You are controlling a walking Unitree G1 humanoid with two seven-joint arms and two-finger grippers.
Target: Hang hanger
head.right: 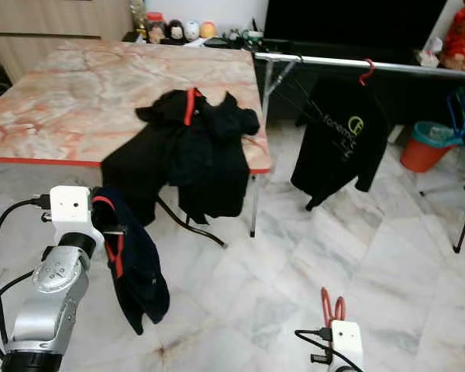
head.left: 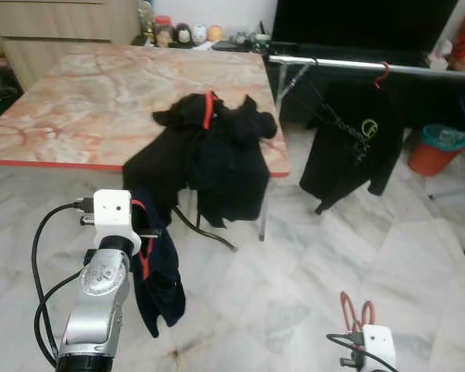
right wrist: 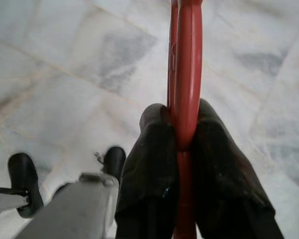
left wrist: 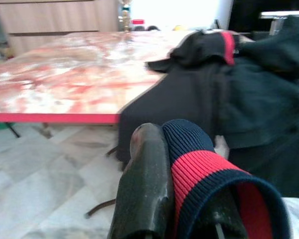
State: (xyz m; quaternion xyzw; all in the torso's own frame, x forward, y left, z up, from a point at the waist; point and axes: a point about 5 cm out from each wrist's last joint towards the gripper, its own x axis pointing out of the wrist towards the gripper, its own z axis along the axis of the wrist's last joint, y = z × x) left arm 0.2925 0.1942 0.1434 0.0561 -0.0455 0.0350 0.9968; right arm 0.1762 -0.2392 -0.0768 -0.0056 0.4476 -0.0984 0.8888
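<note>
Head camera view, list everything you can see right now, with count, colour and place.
Marble-pattern table with red edge: one, pink-orange, ahead on the left.
Black garments with red collar: a pile, draped over the table's near right corner.
Metal clothes rail: one, silver, right of the table.
Black shirt on a red hanger: one, hanging from the rail.
Orange bucket: one, on the floor at far right.
Small figurines: several, mixed colours, behind the table.
Navy garment with red trim: one, hanging from the left pincer.
Red plastic hanger: one, clamped in the right pincer.
</note>
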